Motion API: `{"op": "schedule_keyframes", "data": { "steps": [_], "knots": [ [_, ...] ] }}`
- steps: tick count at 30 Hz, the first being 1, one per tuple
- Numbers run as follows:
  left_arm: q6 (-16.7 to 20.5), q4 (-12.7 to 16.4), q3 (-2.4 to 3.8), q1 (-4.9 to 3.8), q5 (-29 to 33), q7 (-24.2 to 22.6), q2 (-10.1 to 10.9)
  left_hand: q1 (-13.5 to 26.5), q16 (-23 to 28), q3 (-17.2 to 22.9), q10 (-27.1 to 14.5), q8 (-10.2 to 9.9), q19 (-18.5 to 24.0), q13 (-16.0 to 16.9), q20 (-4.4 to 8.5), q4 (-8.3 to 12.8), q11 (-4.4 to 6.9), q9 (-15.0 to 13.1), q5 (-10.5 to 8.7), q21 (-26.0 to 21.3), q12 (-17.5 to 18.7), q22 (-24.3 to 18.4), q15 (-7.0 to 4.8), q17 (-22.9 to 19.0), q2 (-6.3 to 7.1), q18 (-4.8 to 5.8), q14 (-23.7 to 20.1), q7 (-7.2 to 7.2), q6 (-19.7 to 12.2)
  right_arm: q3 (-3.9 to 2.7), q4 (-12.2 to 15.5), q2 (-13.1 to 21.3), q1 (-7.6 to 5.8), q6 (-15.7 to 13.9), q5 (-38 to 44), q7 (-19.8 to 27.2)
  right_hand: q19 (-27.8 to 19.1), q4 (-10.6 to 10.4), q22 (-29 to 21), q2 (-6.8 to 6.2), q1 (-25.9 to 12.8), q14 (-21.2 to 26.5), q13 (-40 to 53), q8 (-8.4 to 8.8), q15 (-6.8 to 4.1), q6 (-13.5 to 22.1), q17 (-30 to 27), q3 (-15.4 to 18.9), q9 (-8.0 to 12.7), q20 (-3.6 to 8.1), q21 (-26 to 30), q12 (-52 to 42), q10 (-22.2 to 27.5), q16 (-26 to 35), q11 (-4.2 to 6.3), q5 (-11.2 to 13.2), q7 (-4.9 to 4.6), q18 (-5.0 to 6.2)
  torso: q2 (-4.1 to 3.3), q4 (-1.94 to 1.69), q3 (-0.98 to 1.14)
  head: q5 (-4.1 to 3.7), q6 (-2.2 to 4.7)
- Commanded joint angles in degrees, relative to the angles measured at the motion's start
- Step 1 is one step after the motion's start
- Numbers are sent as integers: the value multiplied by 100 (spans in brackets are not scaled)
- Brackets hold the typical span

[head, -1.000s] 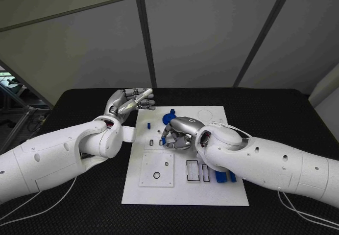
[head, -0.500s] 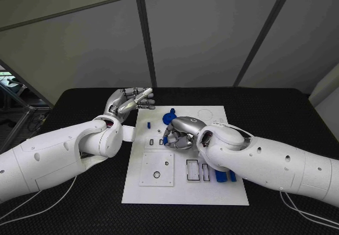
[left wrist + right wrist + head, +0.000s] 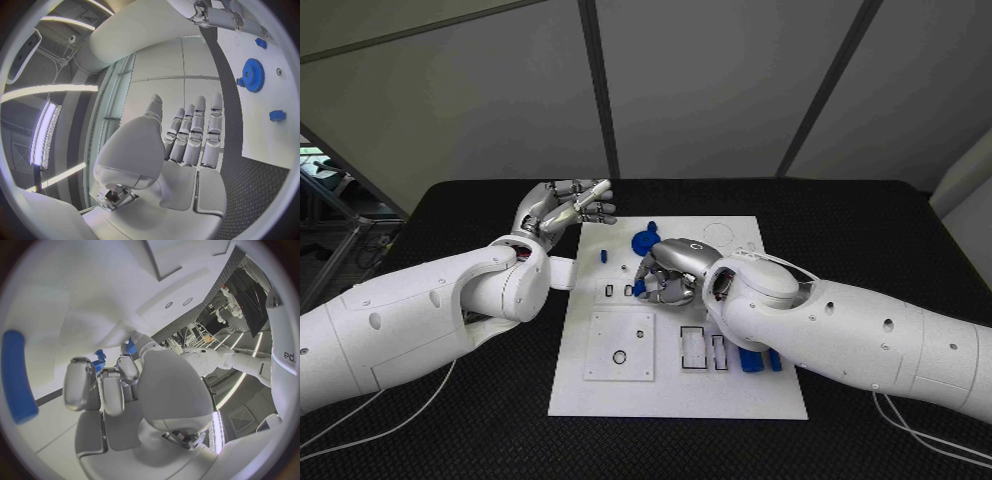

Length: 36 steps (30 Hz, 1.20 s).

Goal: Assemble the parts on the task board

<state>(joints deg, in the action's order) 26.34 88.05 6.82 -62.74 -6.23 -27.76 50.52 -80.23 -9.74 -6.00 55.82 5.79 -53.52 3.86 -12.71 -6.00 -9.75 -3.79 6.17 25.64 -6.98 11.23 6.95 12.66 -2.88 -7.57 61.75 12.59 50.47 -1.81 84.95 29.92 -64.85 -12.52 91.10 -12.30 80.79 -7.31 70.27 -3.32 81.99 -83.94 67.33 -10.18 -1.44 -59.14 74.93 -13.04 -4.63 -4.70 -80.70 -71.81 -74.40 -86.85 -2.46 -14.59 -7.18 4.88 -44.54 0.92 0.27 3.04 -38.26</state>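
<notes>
Nearest, blue bars (image 3: 762,360) lie on the board (image 3: 678,400), while mid-board the right robot hand (image 3: 664,275) curls down over a small blue part (image 3: 635,291) by the slots; it grips it. This looks like seating that part, calling next for a straight press-in. Farther off, the blue gear (image 3: 642,241) waits, and the left robot hand (image 3: 567,208) is raised at the board's far-left corner above the counter (image 3: 459,215), released.

From my seat I've got a black desk (image 3: 473,400) with a fine mesh-like texture, and a white board (image 3: 678,390) sitting on it. The gear (image 3: 643,241) and the little pieces (image 3: 762,360) are bright blue. Both arms are glossy white, with a silver left robot hand (image 3: 567,208) and silver right robot hand (image 3: 664,270).
</notes>
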Motion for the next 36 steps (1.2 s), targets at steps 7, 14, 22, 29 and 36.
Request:
{"op": "schedule_keyframes", "data": {
  "steps": [7, 14, 22, 29, 36],
  "knots": [
    [-76, 3, 5, -7, -1, -18, 0, -18, 20, -9, 12, -28, 49, 0, -9, 36, -25, 3, 18, -5, 19, -2, 10, 5, -59, -272, -30, 14, 22, 28, 22, 6, 41, -43, 64, -74, -6, -13, -6, -14, -72, -468, 13, -10, -32, -17, 870, -15, -2, 36, 2, 10, 12, 13, 2, 17, -14, -96, -2, 0, -1, -2, 8],
    [-80, 4, 5, -7, -1, -14, 9, -18, 20, -9, 12, -28, 49, 0, -9, 36, -25, 3, 18, -5, 19, -2, 10, 5, -59, -272, -30, 14, 22, 26, 224, 119, 69, -153, 190, -144, -3, -11, -1, -8, -73, -468, 20, -14, -32, -24, 871, -23, -4, 35, 0, 3, 5, 13, 4, 7, -10, -97, 3, -1, 2, 12, 18],
    [-70, 12, 5, -7, -1, -11, 51, -18, 20, -9, 12, -28, 49, 0, -9, 36, -25, 3, 18, -5, 19, -2, 10, 5, -59, -272, -30, 14, 22, 21, 607, 291, 43, 171, 553, -500, -1, -7, 2, -9, -76, -469, 20, -19, -33, -32, 875, -27, -5, 35, -1, 3, 4, 11, 7, 4, -8, -97, 13, 13, -8, 22, 49],
    [-62, 23, 5, -8, -1, -7, 88, -18, 20, -9, 12, -28, 49, 0, -9, 36, -25, 3, 18, -5, 19, -2, 10, 5, -59, -272, -30, 14, 22, 19, 796, 298, -142, 489, 876, -822, 3, -4, 11, -8, -78, -470, 25, -25, -34, -42, 881, -31, -7, 36, -5, -1, -1, 8, 9, 6, -4, -99, 2, 1, -9, 3, 74],
    [-61, 20, 5, -9, -1, -1, 105, -16, 27, -12, 10, -34, 54, 0, -10, 40, -27, 4, 17, -4, 25, -1, 12, 11, -58, -272, -30, 15, 20, 19, 878, 262, -283, 606, 1184, -1024, 6, -3, 17, -7, -81, -470, 24, -30, -35, -51, 880, -35, -9, 36, -8, 0, -2, 9, 11, 4, -1, -100, 0, 2, -7, -8, 100]
  ]
}}
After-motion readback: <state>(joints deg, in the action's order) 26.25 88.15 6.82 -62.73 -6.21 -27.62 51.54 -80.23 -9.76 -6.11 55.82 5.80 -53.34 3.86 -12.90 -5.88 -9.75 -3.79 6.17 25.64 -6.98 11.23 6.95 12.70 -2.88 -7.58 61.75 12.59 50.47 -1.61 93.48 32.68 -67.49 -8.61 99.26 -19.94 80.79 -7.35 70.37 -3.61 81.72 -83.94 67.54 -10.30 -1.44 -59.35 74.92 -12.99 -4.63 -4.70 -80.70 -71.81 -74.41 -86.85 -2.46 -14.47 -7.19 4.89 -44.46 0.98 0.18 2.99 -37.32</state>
